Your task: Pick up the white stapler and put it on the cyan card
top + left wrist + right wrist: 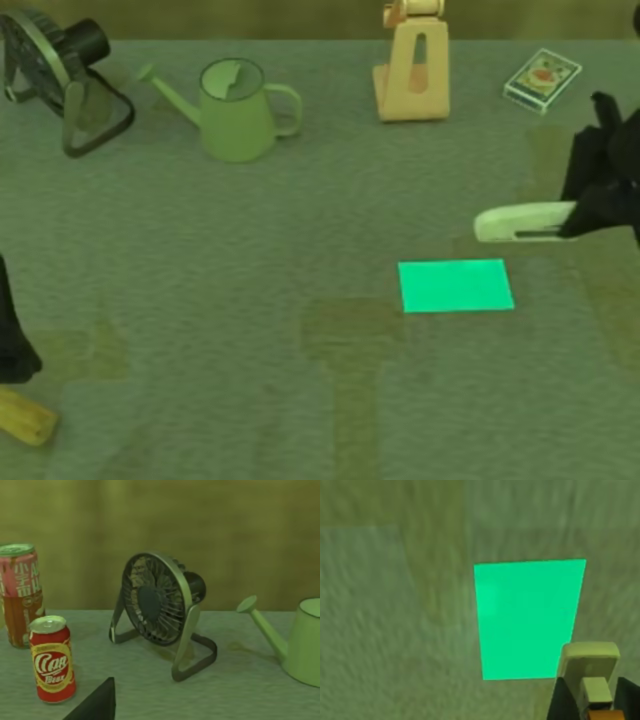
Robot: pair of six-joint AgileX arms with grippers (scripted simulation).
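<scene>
The white stapler (520, 221) lies level and lengthwise in my right gripper (585, 212), which is shut on its right end at the table's right side. It sits just beyond the far right corner of the cyan card (456, 285), not over it. In the right wrist view the stapler (590, 667) shows between two dark fingers (561, 702), with the cyan card (530, 617) flat on the table ahead of it. My left gripper (15, 350) stays parked at the left edge. One dark finger (100, 705) of it shows, with a red drink can beside it.
Along the back stand a black desk fan (55, 75), a green watering can (235, 105), a tan wooden stand (412, 70) and a blue-edged card box (542, 78). Two drink cans (50, 660) stand near the fan. A tan block (25, 415) lies front left.
</scene>
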